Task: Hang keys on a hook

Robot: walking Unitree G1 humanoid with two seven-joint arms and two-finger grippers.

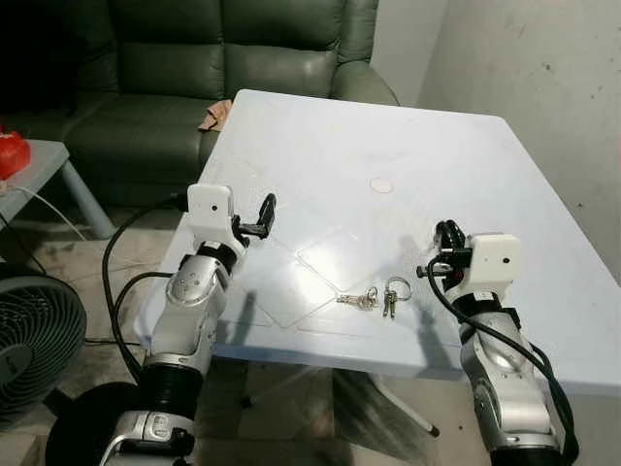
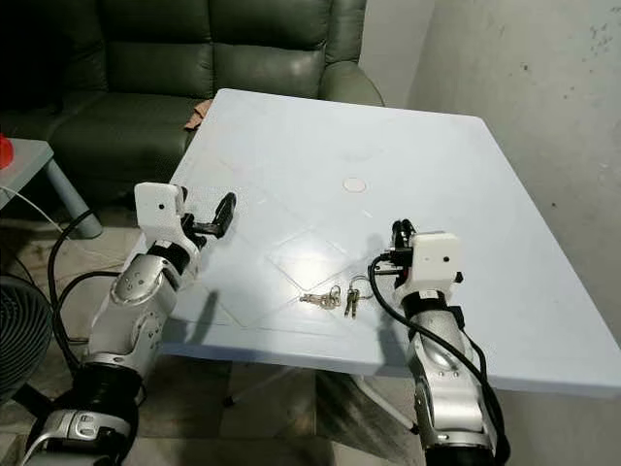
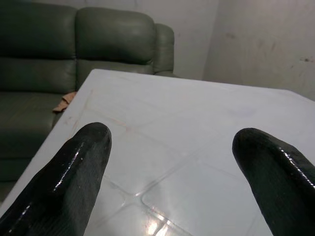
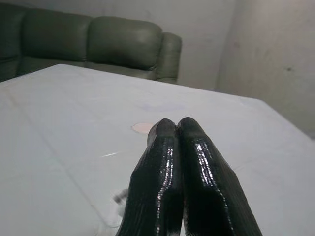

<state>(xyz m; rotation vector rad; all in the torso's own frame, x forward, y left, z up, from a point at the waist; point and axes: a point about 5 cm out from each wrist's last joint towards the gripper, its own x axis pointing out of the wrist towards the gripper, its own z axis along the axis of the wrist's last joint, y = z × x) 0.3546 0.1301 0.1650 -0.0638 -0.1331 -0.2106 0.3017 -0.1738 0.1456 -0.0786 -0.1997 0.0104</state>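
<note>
Pre-grasp: keys [image 1: 374, 297] loose on tabletop [image 1: 320, 126]. Left claw [image 1: 264, 216] apart, right claw [image 1: 446, 238] pressed together, holding a small hook. Next: hang keys on hook.

Silver keys [image 1: 374, 298] on pale blue table [image 1: 330, 146]; dark green sofa [image 1: 175, 68].

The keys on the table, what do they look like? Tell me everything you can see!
The keys are two small silvery metal bunches: each a round ring with a few little keys fanned out from it. They lie flat on the pale blue table near its front edge, between the robot's two arms. Nothing holds them. The right tool, shut, is close beside them without touching.
</note>
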